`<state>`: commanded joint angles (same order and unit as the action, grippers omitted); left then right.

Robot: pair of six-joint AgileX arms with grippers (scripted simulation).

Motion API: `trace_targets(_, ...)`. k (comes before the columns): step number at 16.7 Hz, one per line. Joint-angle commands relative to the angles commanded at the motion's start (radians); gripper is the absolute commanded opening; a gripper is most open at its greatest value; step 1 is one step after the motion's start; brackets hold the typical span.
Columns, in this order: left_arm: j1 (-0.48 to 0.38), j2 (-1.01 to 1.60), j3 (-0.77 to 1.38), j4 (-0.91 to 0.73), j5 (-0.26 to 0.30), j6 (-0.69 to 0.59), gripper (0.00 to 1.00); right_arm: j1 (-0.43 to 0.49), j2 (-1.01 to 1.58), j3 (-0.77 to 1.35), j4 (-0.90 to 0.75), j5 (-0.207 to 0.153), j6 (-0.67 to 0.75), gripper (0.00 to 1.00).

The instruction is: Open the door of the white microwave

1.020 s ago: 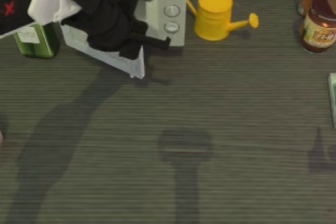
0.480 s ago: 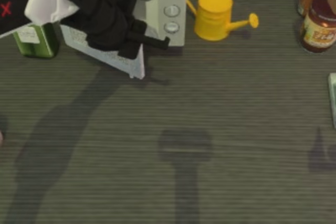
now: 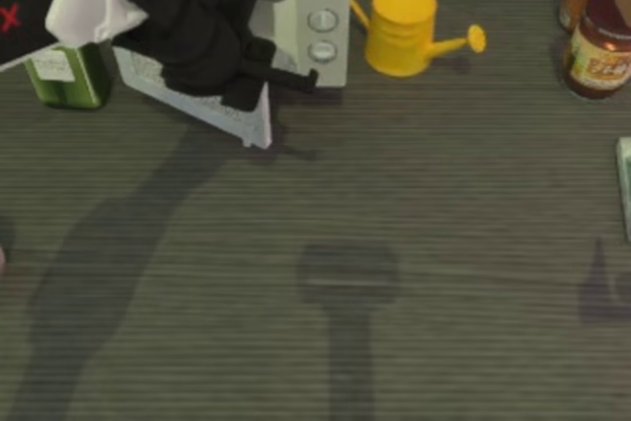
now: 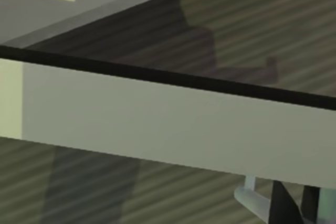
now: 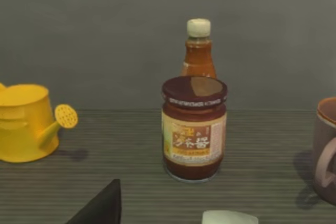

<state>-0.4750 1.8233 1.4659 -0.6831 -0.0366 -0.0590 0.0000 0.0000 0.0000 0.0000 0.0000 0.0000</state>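
Left gripper (image 3: 286, 76), black, at free edge of flat white door with grey speckled mesh window (image 3: 202, 105); finger gap not discernible. Door swung out at angle from boxy white microwave with two silver knobs (image 3: 315, 7) behind gripper. Right arm out of top view.

Soft, even light is falling from above, casting long arm shadows across the dark ribbed counter (image 3: 444, 204).
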Motion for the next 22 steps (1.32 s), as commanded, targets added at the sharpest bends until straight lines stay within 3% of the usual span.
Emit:
trace_targets(11, -0.004, 0.001, -0.004, 0.001, 0.007, -0.001, 0.0, 0.0, 0.0, 0.0, 0.0, 0.0, 0.0, 1.0)
trace_targets(18, 0.043, -0.067, -0.087, 0.012, 0.078, 0.134, 0.0, 0.0, 0.0, 0.0, 0.0, 0.0, 0.0, 1.0)
trace_targets(22, 0.045, -0.072, -0.088, 0.015, 0.082, 0.14, 0.0, 0.0, 0.0, 0.0, 0.0, 0.0, 0.0, 1.0)
